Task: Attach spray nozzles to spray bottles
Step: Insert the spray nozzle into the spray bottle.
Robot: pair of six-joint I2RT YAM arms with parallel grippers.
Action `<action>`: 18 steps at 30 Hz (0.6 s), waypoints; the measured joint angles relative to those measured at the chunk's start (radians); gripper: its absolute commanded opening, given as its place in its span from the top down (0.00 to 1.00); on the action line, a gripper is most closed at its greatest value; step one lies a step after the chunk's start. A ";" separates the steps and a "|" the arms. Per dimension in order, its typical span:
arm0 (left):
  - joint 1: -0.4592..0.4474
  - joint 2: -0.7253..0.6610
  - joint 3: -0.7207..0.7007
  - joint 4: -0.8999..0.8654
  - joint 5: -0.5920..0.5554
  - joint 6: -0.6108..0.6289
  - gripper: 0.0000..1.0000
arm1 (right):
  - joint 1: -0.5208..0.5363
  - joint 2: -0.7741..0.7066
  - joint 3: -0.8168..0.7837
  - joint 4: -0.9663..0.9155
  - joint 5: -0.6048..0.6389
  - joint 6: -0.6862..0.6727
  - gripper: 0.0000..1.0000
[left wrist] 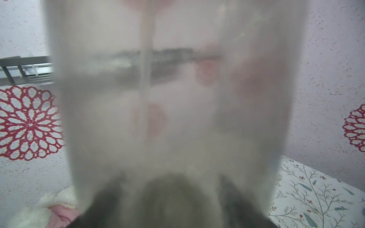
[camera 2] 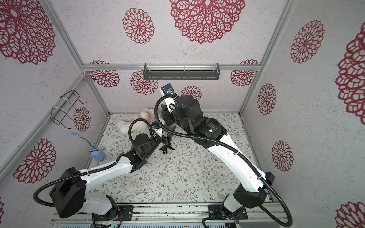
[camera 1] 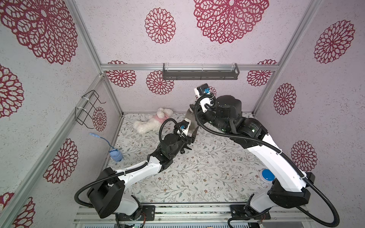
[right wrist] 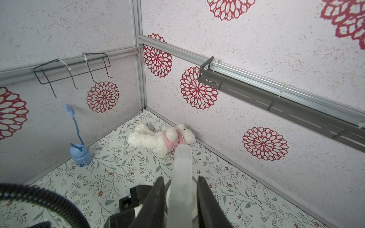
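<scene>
The near half of the table (camera 1: 197, 177) lay open to a gripper, while a plush toy (camera 1: 152, 123) blocked the far left corner, a blue gadget (camera 1: 116, 156) stood by the left wall, and a blue button (camera 1: 267, 174) sat under the right arm.
</scene>
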 measured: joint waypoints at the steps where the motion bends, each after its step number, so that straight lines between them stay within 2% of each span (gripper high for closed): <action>1: -0.001 -0.001 0.000 -0.003 -0.001 0.005 0.43 | 0.000 0.010 0.017 -0.015 0.004 0.004 0.73; 7: -0.011 -0.006 0.000 -0.042 -0.008 0.045 0.43 | 0.000 0.093 0.152 -0.138 0.041 0.024 0.74; 12: -0.016 -0.008 0.000 -0.068 -0.021 0.063 0.43 | 0.000 0.118 0.196 -0.194 0.088 0.064 0.79; 14: -0.018 -0.008 0.000 -0.071 -0.027 0.064 0.43 | 0.006 0.112 0.183 -0.193 0.106 0.082 0.80; 18: -0.019 -0.008 -0.003 -0.097 -0.046 0.062 0.44 | 0.022 0.032 0.024 -0.090 0.161 0.121 0.84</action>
